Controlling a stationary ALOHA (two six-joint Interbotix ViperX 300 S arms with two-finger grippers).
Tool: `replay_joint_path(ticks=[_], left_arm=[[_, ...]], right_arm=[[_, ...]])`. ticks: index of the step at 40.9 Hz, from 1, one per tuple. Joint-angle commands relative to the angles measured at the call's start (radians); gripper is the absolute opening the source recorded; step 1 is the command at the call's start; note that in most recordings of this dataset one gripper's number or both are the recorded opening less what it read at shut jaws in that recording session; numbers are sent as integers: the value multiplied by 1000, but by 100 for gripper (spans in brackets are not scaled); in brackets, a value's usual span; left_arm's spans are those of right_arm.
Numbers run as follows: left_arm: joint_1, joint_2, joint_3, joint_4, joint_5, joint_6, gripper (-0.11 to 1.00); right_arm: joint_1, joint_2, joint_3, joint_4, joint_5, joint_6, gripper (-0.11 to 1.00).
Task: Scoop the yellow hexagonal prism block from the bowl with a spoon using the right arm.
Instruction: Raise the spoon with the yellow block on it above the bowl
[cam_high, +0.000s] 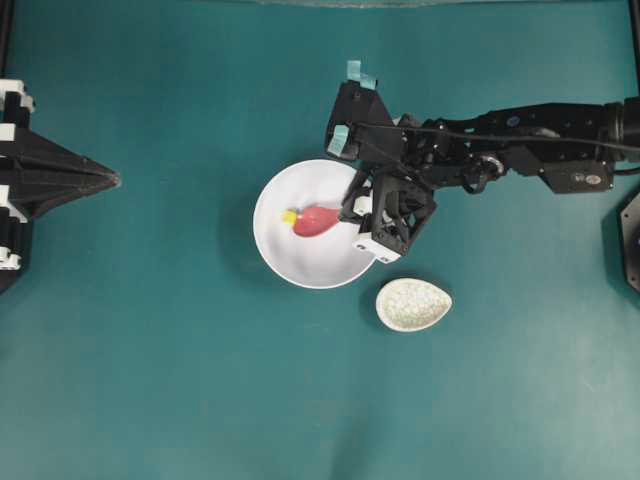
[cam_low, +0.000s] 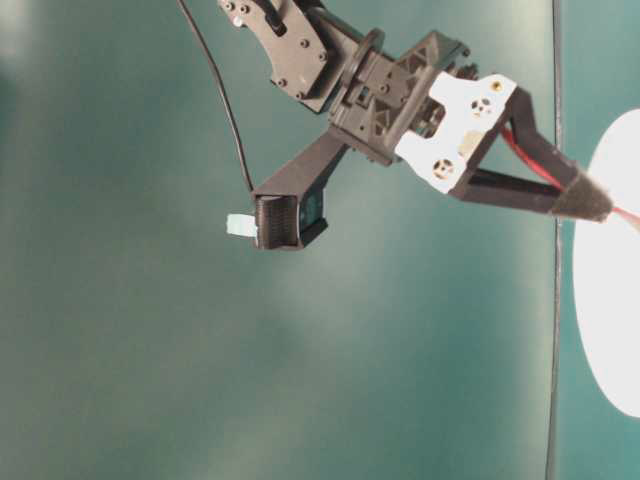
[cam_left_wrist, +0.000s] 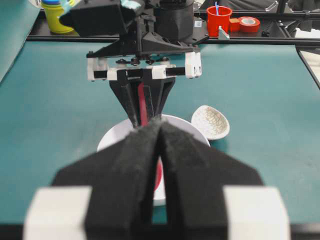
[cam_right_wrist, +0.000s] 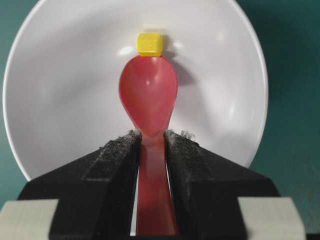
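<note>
While tiny pale-yellow hexagonal prism block (cam_right_wrist: 149, 44) is sitting inside glossy white round bowl (cam_right_wrist: 45, 65), touching tip of scoop, pink-red glossy soup spoon (cam_right_wrist: 148, 97) is lying with scoop in bowl. Right gripper (cam_right_wrist: 150, 145) of black arm with teal tape tags (cam_high: 500, 140) is clamping spoon handle between black padded fingers (cam_right_wrist: 117, 165). Small speckled cream egg-shaped dish (cam_high: 413, 304) is resting on teal counter (cam_high: 150, 350) just beside bowl. Left gripper (cam_left_wrist: 160, 131) is hanging well apart at counter's left edge, pads pressed together, holding nothing.

Even bright light is falling from above; the bowl (cam_low: 610, 270) is glaring white, the near fingers (cam_left_wrist: 130, 170) are blurring.
</note>
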Motion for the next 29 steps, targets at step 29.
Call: replay_joint_path(ticks=[29], left_arm=[[2,9,-28,3,-3,2,-1]], right_arm=[[0,-12,-20,-17,-110,-3,24]])
